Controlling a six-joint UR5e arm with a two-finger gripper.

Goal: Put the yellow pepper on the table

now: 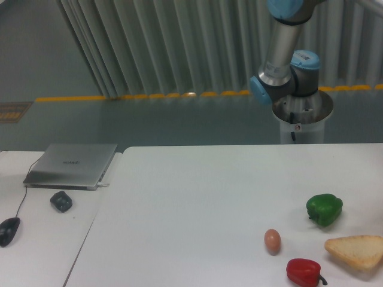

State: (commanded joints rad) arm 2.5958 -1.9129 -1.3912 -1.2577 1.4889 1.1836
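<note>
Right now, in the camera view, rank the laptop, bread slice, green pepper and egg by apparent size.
1. laptop, clearly largest
2. bread slice, partly cut off by the frame edge
3. green pepper
4. egg, smallest

The laptop sits farther from the camera, yet looks biggest.

Plain white table (pixel 197 209): glossy green bell pepper (pixel 324 208), tan-brown egg (pixel 272 240), glossy red pepper (pixel 304 272), golden-crusted bread slice (pixel 356 251). Smaller white desk (pixel 42 239): silver laptop (pixel 70 165), black mouse (pixel 8 231), dark grey lump (pixel 61 201). Silver robot arm (pixel 281 45) with light-blue joint caps.

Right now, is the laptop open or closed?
Closed. The silver laptop lies flat on the side desk, lid down, no screen showing.
</note>
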